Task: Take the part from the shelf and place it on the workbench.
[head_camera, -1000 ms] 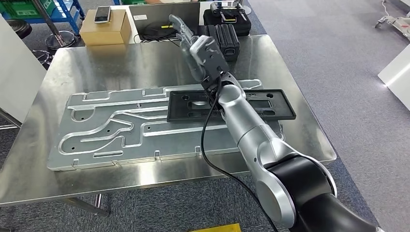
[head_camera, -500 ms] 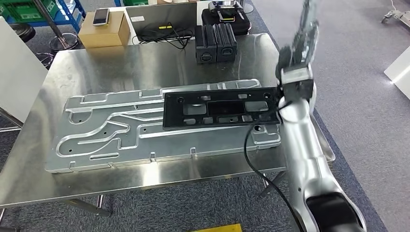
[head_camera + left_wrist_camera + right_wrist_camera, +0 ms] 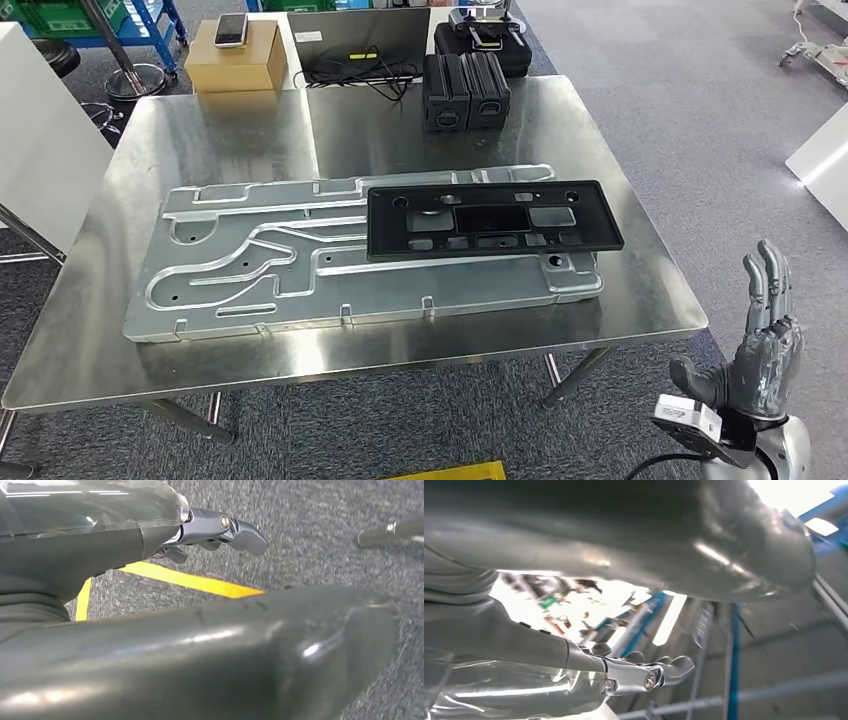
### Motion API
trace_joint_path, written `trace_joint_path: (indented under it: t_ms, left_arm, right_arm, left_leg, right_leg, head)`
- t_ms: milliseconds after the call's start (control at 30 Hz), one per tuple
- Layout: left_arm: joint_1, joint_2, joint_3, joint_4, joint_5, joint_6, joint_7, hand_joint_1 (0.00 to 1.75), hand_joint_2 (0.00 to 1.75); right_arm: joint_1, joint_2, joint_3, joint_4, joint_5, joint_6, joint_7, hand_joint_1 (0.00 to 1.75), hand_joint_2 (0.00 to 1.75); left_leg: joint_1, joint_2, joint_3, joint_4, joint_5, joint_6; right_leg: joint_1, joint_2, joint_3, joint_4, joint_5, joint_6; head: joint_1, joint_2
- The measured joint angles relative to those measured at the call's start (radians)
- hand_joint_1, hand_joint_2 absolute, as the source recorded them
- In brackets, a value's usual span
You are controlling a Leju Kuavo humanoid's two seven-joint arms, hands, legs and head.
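The black rectangular part (image 3: 493, 218) lies flat on the right half of a large grooved metal plate (image 3: 250, 270) that rests on the steel workbench (image 3: 250, 130). Nothing touches the part. My right hand (image 3: 760, 340) is low at the right, off the table's front right corner, with its fingers stretched upward and apart and nothing in it. In the right wrist view the right hand (image 3: 644, 675) is likewise empty. My left hand (image 3: 215, 527) hangs over grey carpet with its fingers extended and holds nothing.
At the table's far edge stand two black cases (image 3: 466, 90), a tangle of cables (image 3: 355, 65) and a cardboard box (image 3: 236, 55) with a phone (image 3: 231, 28) on top. A white panel (image 3: 40, 140) stands to the left. A yellow floor line (image 3: 190, 580) runs beneath my left hand.
My right arm left the part, swung right over the table edge and dropped low beside the table. The part stays on the metal plate. The camera has shifted slightly.
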Motion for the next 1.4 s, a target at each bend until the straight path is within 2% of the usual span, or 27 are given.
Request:
trace_joint_path:
  t_ms: [67, 200, 233, 333, 367, 400, 433, 467, 533, 567, 600, 633, 667, 733, 800, 833, 900, 933, 967, 1067, 1100, 1133, 1167, 1233, 1300, 1333, 1400]
  left_arm:
    - [0.0, 0.0, 0.004, 0.0, 0.001, -0.003, -0.004, 0.0, 0.0]
    - [0.0, 0.0, 0.005, 0.0, 0.001, -0.005, -0.005, 0.0, 0.0]
    - [-0.001, -0.001, 0.005, 0.0, 0.001, -0.006, -0.006, 0.0, 0.0]
    - [-0.002, -0.006, 0.005, 0.0, -0.002, -0.009, -0.005, 0.0, 0.0]
    - [-0.003, -0.008, 0.006, 0.0, -0.002, -0.01, -0.005, 0.0, 0.0]
    - [-0.001, -0.01, 0.006, 0.0, -0.003, -0.009, -0.004, 0.0, 0.0]
    - [0.001, -0.01, 0.006, 0.0, -0.003, -0.008, -0.003, 0.0, 0.0]
    - [0.003, -0.012, 0.006, 0.0, -0.004, -0.008, -0.002, 0.0, 0.0]
    - [0.005, -0.017, 0.006, 0.0, -0.008, -0.008, -0.001, 0.0, 0.0]
    - [0.006, -0.018, 0.006, 0.0, -0.011, -0.007, -0.001, 0.0, 0.0]
    - [0.007, -0.019, 0.006, 0.0, -0.014, -0.007, 0.0, 0.0, 0.0]
    - [0.009, -0.019, 0.006, 0.0, -0.018, -0.006, 0.001, 0.0, 0.0]
    - [0.012, -0.02, 0.006, 0.0, -0.021, -0.006, 0.002, 0.0, 0.0]
    - [0.015, -0.02, 0.006, 0.0, -0.029, -0.006, 0.009, 0.0, 0.0]
    - [0.016, -0.02, 0.006, 0.0, -0.039, -0.009, 0.017, 0.0, 0.0]
    - [0.016, -0.02, 0.006, 0.0, -0.044, -0.011, 0.02, 0.0, 0.0]
    - [0.017, -0.02, 0.006, 0.0, -0.053, -0.012, 0.025, 0.0, 0.0]
    - [0.016, -0.021, 0.005, 0.0, -0.058, -0.013, 0.027, 0.0, 0.0]
    - [0.016, -0.022, 0.005, 0.0, -0.063, -0.013, 0.029, 0.0, 0.0]
    - [0.019, -0.022, 0.001, 0.0, -0.087, -0.016, 0.031, 0.0, 0.0]
    - [0.02, -0.022, -0.001, 0.0, -0.095, -0.017, 0.031, 0.0, 0.0]
    - [0.02, -0.022, -0.003, 0.0, -0.102, -0.017, 0.031, 0.0, 0.0]
    - [0.019, -0.022, -0.006, 0.0, -0.107, -0.018, 0.032, 0.0, 0.0]
    - [0.017, -0.022, -0.014, 0.0, -0.115, -0.019, 0.032, 0.0, 0.0]
    - [0.015, -0.022, -0.021, 0.0, -0.122, -0.02, 0.033, 0.0, 0.0]
    - [0.014, -0.022, -0.023, 0.0, -0.124, -0.02, 0.034, 0.0, 0.0]
    - [0.016, -0.02, -0.024, 0.0, -0.129, -0.02, 0.035, 0.0, 0.0]
  right_arm:
    - [0.028, 0.013, -0.025, 0.001, 0.028, 0.004, 0.013, 0.0, 0.0]
    - [0.037, 0.02, -0.035, 0.002, 0.038, 0.005, 0.02, 0.0, 0.0]
    - [0.039, 0.022, -0.04, 0.004, 0.04, 0.006, 0.023, 0.0, 0.0]
    - [0.045, 0.05, -0.12, 0.06, 0.087, 0.049, 0.033, 0.0, 0.0]
    - [0.043, 0.06, -0.161, 0.098, 0.113, 0.071, 0.035, 0.0, 0.0]
    - [0.037, 0.07, -0.204, 0.145, 0.144, 0.089, 0.033, 0.0, 0.0]
    - [0.028, 0.076, -0.241, 0.192, 0.17, 0.101, 0.029, 0.0, 0.0]
    - [0.017, 0.081, -0.278, 0.246, 0.198, 0.11, 0.025, 0.0, 0.0]
    - [-0.007, 0.089, -0.361, 0.377, 0.272, 0.111, 0.02, 0.0, 0.0]
    - [-0.018, 0.091, -0.408, 0.459, 0.317, 0.102, 0.026, 0.0, 0.0]
    - [-0.031, 0.091, -0.457, 0.55, 0.364, 0.086, 0.039, 0.0, 0.0]
    - [-0.045, 0.088, -0.504, 0.647, 0.409, 0.066, 0.059, 0.0, 0.0]
    - [-0.058, 0.084, -0.552, 0.753, 0.454, 0.045, 0.09, 0.0, 0.0]
    - [-0.079, 0.072, -0.631, 0.951, 0.519, 0.029, 0.173, 0.0, 0.0]
    - [-0.099, 0.065, -0.694, 1.122, 0.552, 0.058, 0.267, 0.0, 0.0]
    - [-0.109, 0.064, -0.718, 1.189, 0.56, 0.082, 0.307, 0.0, 0.0]
    - [-0.128, 0.065, -0.754, 1.304, 0.566, 0.152, 0.387, 0.0, 0.0]
    - [-0.134, 0.066, -0.768, 1.351, 0.564, 0.19, 0.42, 0.0, 0.0]
    - [-0.14, 0.068, -0.782, 1.393, 0.559, 0.228, 0.454, 0.0, 0.0]
    - [-0.158, 0.079, -0.818, 1.483, 0.546, 0.318, 0.536, 0.0, 0.0]
    - [-0.164, 0.085, -0.829, 1.508, 0.545, 0.344, 0.564, 0.0, 0.0]
    - [-0.168, 0.091, -0.837, 1.529, 0.547, 0.362, 0.586, 0.0, 0.0]
    - [-0.171, 0.098, -0.843, 1.546, 0.547, 0.374, 0.605, 0.0, 0.0]
    - [-0.177, 0.112, -0.856, 1.571, 0.543, 0.382, 0.635, 0.0, 0.0]
    - [-0.185, 0.121, -0.871, 1.587, 0.535, 0.381, 0.665, 0.0, 0.0]
    - [-0.19, 0.125, -0.878, 1.594, 0.532, 0.382, 0.681, 0.0, 0.0]
    - [-0.2, 0.135, -0.888, 1.607, 0.531, 0.387, 0.712, 0.0, 0.0]
  left_leg:
    - [-0.006, 0.002, -0.019, 0.0, 0.014, 0.001]
    - [-0.009, 0.002, -0.028, 0.001, 0.021, 0.0]
    - [-0.01, 0.002, -0.032, 0.001, 0.024, 0.0]
    - [-0.012, 0.001, -0.053, -0.001, 0.061, -0.013]
    - [-0.011, 0.0, -0.057, -0.003, 0.077, -0.021]
    - [-0.008, -0.001, -0.059, -0.005, 0.083, -0.029]
    - [-0.006, -0.002, -0.065, 0.004, 0.067, -0.035]
    - [-0.005, -0.003, -0.076, 0.029, 0.032, -0.04]
    - [-0.002, -0.003, -0.104, 0.135, -0.08, -0.048]
    - [0.0, -0.003, -0.115, 0.202, -0.123, -0.051]
    - [0.001, -0.003, -0.117, 0.257, -0.143, -0.053]
    - [0.002, -0.002, -0.106, 0.287, -0.138, -0.055]
    - [0.002, -0.002, -0.078, 0.282, -0.115, -0.056]
    - [0.003, -0.003, 0.029, 0.17, -0.078, -0.055]
    - [0.0, -0.004, 0.139, 0.019, -0.099, -0.047]
    - [-0.002, -0.004, 0.168, -0.026, -0.114, -0.042]
    - [-0.003, -0.001, 0.17, -0.043, -0.111, -0.028]
    - [-0.002, 0.002, 0.164, -0.045, -0.102, -0.021]
    - [-0.001, 0.005, 0.155, -0.047, -0.09, -0.012]
    - [-0.005, 0.007, 0.115, -0.046, -0.056, -0.001]
    - [-0.006, 0.004, 0.099, -0.043, -0.044, -0.002]
    - [-0.007, 0.0, 0.081, -0.039, -0.033, -0.004]
    - [-0.008, -0.005, 0.063, -0.034, -0.022, -0.006]
    - [-0.008, -0.018, 0.03, -0.022, -0.003, -0.012]
    - [-0.01, -0.028, 0.007, -0.01, 0.013, -0.019]
    - [-0.01, -0.03, 0.001, -0.007, 0.021, -0.024]
    - [-0.008, -0.036, -0.006, -0.008, 0.036, -0.038]
  right_leg:
    - [0.0, 0.0, -0.004, 0.057, -0.015, -0.001]
    - [0.0, 0.0, 0.013, 0.048, 0.0, -0.002]
    - [0.0, 0.0, 0.029, 0.027, 0.012, -0.004]
    - [0.012, 0.0, 0.195, -0.206, 0.059, -0.026]
    - [0.017, 0.0, 0.235, -0.269, 0.068, -0.035]
    - [0.019, -0.003, 0.235, -0.284, 0.078, -0.041]
    - [0.017, -0.004, 0.226, -0.287, 0.091, -0.048]
    - [0.014, -0.006, 0.214, -0.291, 0.105, -0.053]
    - [0.011, -0.008, 0.183, -0.292, 0.131, -0.059]
    - [0.011, -0.01, 0.166, -0.291, 0.143, -0.058]
    - [0.011, -0.012, 0.149, -0.289, 0.155, -0.057]
    - [0.011, -0.013, 0.13, -0.285, 0.167, -0.054]
    - [0.01, -0.015, 0.111, -0.281, 0.177, -0.051]
    - [0.009, -0.016, 0.079, -0.27, 0.195, -0.044]
    - [0.01, -0.016, 0.062, -0.259, 0.21, -0.035]
    - [0.01, -0.015, 0.059, -0.257, 0.218, -0.031]
    - [0.009, -0.011, 0.058, -0.258, 0.232, -0.019]
    - [0.007, -0.008, 0.053, -0.251, 0.224, -0.014]
    - [0.005, -0.005, 0.045, -0.231, 0.198, -0.01]
    - [0.001, -0.001, -0.004, -0.067, 0.051, -0.002]
    - [0.0, 0.0, -0.014, -0.006, 0.025, -0.001]
    - [0.0, 0.0, -0.011, 0.03, 0.025, -0.001]
    - [0.0, 0.001, 0.008, 0.034, 0.045, -0.002]
    - [0.0, 0.014, 0.101, -0.067, 0.093, -0.01]
    - [0.004, 0.028, 0.206, -0.215, 0.087, -0.021]
    - [0.008, 0.03, 0.235, -0.262, 0.076, -0.025]
    - [0.012, 0.027, 0.238, -0.285, 0.077, -0.033]
  head:
    - [0.0, 0.0]
    - [0.0, 0.0]
    - [0.0, 0.0]
    - [-0.002, 0.0]
    - [-0.002, 0.0]
    - [-0.003, 0.0]
    - [-0.003, 0.0]
    - [-0.003, 0.0]
    - [-0.003, 0.0]
    - [-0.003, 0.0]
    - [-0.003, 0.0]
    - [-0.003, 0.0]
    - [-0.003, 0.0]
    - [-0.003, 0.0]
    - [-0.003, 0.0]
    - [-0.003, 0.0]
    - [-0.003, 0.0]
    - [-0.003, 0.0]
    - [-0.003, 0.0]
    - [-0.003, 0.0]
    - [-0.003, 0.0]
    - [-0.003, 0.0]
    - [-0.003, 0.0]
    - [-0.003, 0.0]
    - [-0.003, 0.0]
    - [-0.003, 0.0]
    - [-0.003, 0.0]
